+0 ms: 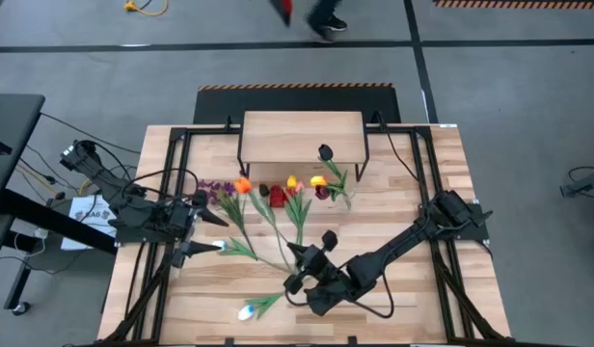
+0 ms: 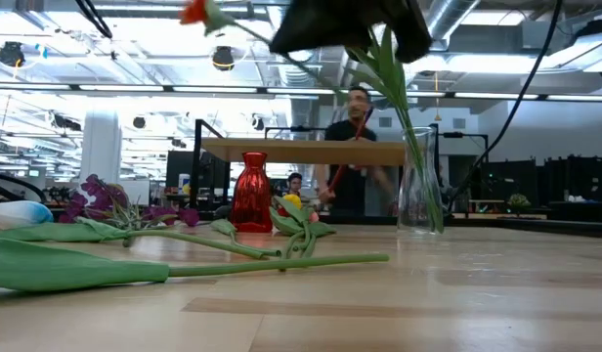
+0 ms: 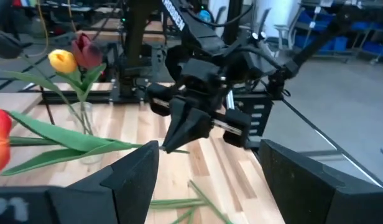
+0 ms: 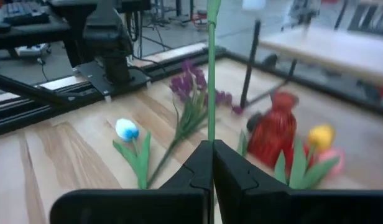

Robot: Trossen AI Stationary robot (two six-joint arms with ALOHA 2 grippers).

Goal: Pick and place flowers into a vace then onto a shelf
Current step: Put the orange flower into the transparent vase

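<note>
We see loose flowers point(image 1: 268, 207) lying across the middle of the counter point(image 1: 413, 308) in the high view, just below the shelf point(image 1: 302, 137) at upper centre. A clear vase point(image 1: 341, 196) with a yellow tulip point(image 1: 318, 180) and a dark one stands by the shelf's lower right corner. A red vase point(image 2: 250, 192) stands among the loose stems, and purple blossoms point(image 1: 215, 188) lie to the left of them. A white tulip point(image 1: 247, 311) lies near the bottom edge.

The right gripper point(image 1: 299, 258) sits at lower centre, its jaws clamped on a green stem point(image 4: 211, 68) that runs straight up in the right wrist view. The left gripper point(image 1: 202, 222) hovers at centre left, jaws apart, beside an orange tulip point(image 1: 241, 185).
</note>
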